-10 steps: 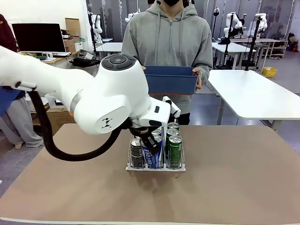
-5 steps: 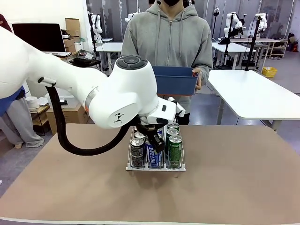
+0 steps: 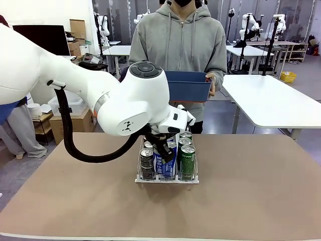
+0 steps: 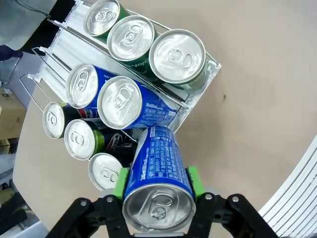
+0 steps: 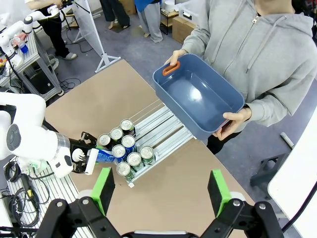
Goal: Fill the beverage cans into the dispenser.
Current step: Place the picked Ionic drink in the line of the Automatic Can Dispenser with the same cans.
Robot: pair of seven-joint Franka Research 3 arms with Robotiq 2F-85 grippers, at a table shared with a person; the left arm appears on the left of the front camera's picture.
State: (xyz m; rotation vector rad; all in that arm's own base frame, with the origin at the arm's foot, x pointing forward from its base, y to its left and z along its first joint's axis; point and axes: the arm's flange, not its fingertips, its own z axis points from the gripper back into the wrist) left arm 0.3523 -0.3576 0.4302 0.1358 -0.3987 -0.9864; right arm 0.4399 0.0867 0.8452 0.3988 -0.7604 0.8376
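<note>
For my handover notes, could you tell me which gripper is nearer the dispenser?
Left. The left gripper holds a blue can right at the dispenser front; the right gripper hovers open high above it.

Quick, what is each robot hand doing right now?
Left gripper: closed on a slim blue aluminium can with white lettering.
Right gripper: open, holding nothing, up above the brown table.

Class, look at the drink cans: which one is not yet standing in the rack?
The blue can clamped between the left gripper's green fingers, tilted above the dispenser's front edge.
</note>
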